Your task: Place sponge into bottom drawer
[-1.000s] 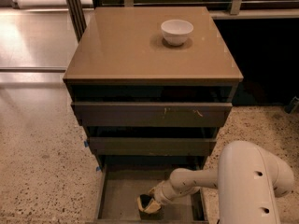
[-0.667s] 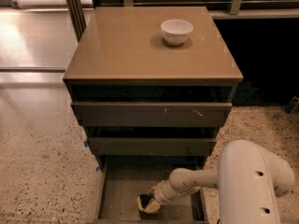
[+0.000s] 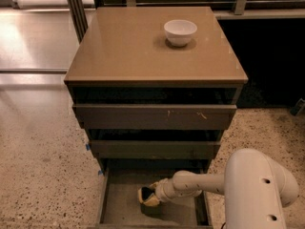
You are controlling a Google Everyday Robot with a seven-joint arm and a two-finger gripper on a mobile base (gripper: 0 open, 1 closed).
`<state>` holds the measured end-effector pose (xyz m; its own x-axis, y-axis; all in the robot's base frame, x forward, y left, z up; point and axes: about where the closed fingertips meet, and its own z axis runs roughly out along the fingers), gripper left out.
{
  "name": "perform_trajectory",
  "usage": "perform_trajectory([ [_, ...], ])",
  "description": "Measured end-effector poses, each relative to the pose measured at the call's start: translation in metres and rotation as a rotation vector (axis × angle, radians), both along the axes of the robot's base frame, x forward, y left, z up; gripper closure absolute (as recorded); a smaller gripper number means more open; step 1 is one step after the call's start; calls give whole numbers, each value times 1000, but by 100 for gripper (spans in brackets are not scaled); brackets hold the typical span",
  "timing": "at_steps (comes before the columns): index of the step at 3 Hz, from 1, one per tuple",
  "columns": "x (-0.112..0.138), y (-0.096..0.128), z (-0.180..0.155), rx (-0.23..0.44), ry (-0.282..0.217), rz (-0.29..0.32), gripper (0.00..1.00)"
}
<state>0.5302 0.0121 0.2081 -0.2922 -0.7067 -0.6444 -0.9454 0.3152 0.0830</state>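
Note:
The bottom drawer (image 3: 119,209) of the grey-brown cabinet is pulled out, and its flat floor shows. My gripper (image 3: 148,196) reaches in from the right on a white arm (image 3: 200,184) and sits low over the middle of the drawer floor. A small yellow and dark lump shows at its tip. I cannot tell the sponge apart from the gripper's own yellow foam there. No separate sponge lies on the drawer floor or on the cabinet top.
A white bowl (image 3: 180,31) stands on the cabinet top (image 3: 124,51), towards the back right. The two upper drawers (image 3: 152,116) stick out slightly above the open one. My white arm housing (image 3: 257,190) fills the lower right. Speckled floor (image 3: 43,175) lies to the left.

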Motion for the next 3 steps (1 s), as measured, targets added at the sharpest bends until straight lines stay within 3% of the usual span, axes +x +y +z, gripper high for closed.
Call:
perform_trajectory([
  [1, 0, 0, 0, 0, 0, 0, 100],
  [3, 33, 2, -55, -80, -23, -148, 100],
])
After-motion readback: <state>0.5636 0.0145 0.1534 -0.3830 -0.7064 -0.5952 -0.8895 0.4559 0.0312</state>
